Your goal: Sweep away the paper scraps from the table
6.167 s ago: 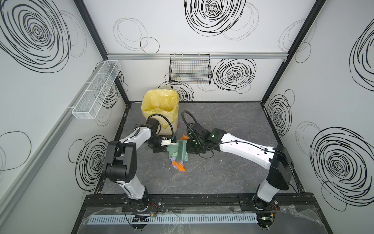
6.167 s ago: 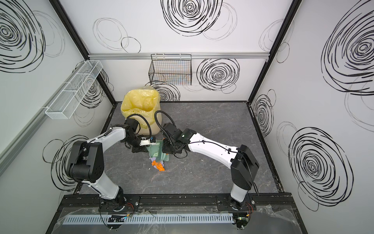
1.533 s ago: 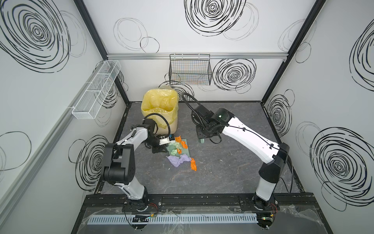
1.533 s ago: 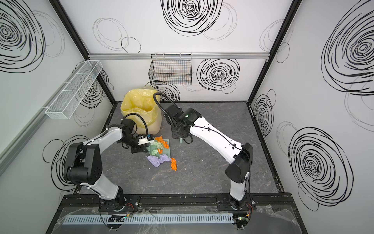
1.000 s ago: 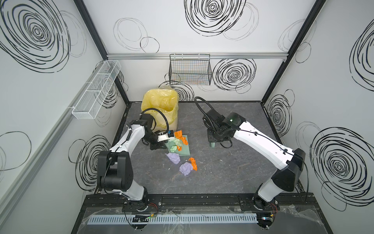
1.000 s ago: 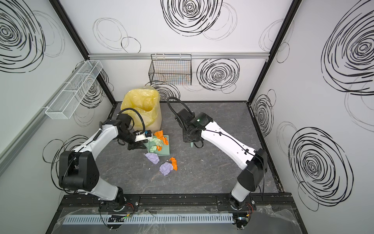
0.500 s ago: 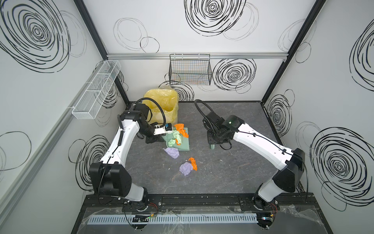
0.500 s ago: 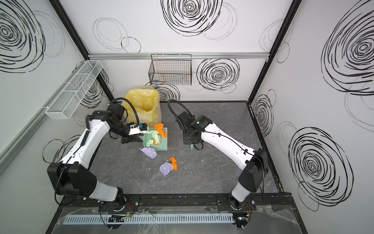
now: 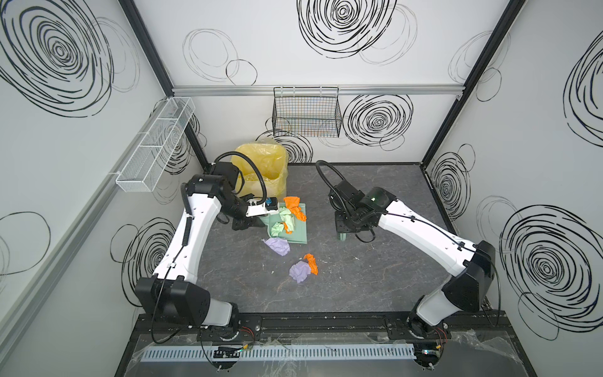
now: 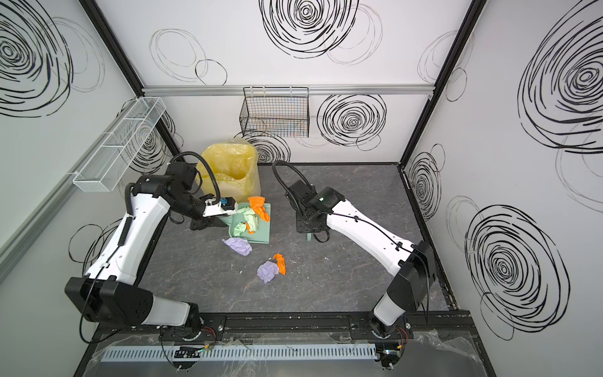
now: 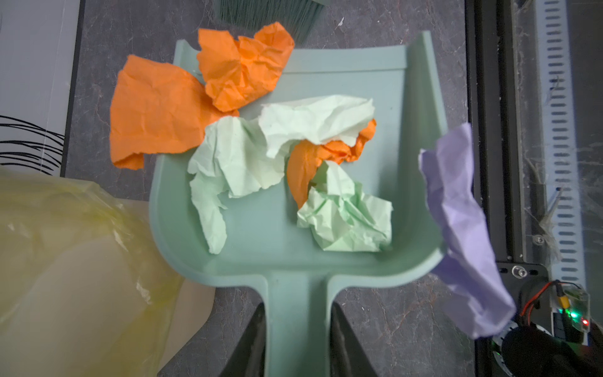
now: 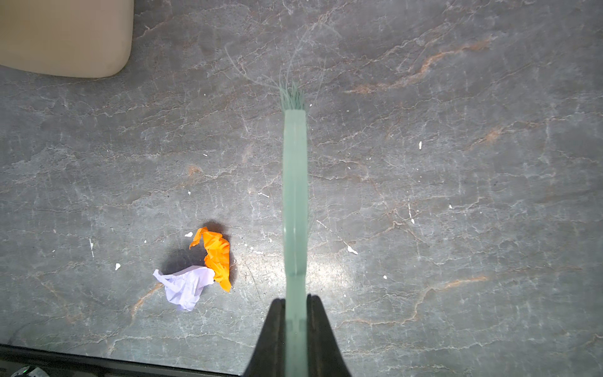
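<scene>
The left gripper [image 11: 297, 328] has its jaws closed narrowly on the handle of the dustpan [image 11: 261, 235], which sits beside the bin [image 9: 261, 163] at the back left corner of the table [image 9: 375, 261]. Most of the paper scraps [image 11: 235, 153] lie in the pan, but one orange piece [image 11: 150, 111] hangs over its rim. I'd expect that one to slide off when the pan tips. The right gripper [image 12: 295, 313] is clamped on the brush [image 12: 295, 179]. A lilac scrap [image 9: 276, 245] hangs on the pan's side rim, a lilac and orange pair [image 9: 303, 268] lie mid-table, and a careless sweep could scatter them.
</scene>
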Controlling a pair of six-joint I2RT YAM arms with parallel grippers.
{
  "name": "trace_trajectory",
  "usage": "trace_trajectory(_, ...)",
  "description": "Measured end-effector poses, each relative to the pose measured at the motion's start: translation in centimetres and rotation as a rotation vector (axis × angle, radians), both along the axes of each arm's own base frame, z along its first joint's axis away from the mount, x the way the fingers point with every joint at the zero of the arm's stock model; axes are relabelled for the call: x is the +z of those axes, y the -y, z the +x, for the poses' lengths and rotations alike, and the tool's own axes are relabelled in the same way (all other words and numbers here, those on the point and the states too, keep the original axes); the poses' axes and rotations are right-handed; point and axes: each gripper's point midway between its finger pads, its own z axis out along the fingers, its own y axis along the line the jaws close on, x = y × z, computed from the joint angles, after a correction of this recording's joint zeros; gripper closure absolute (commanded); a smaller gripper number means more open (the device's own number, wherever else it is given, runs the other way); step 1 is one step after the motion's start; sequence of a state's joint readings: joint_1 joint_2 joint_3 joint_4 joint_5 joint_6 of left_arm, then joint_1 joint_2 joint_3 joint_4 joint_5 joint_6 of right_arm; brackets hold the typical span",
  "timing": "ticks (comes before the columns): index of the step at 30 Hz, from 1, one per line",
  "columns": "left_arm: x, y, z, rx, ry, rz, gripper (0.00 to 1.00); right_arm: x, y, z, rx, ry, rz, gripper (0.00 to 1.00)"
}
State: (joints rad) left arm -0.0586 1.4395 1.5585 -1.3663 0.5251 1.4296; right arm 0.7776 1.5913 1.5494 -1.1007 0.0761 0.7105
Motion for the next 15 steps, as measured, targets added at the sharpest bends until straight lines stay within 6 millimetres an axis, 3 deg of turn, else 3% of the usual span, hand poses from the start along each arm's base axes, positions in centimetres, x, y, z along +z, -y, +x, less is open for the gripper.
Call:
trace_trajectory(7,1.3,0.1,0.5,-0.005,0.040,0.005,1.00,-0.2,-0.1,0.2,0.007,-0.001,0.010,1.00)
trace_trajectory(15,2.9,0.4,2.7,0.006,0.071,-0.001,1.00,-0.5,0.2,0.7,0.002,0.000,0.017,1.00)
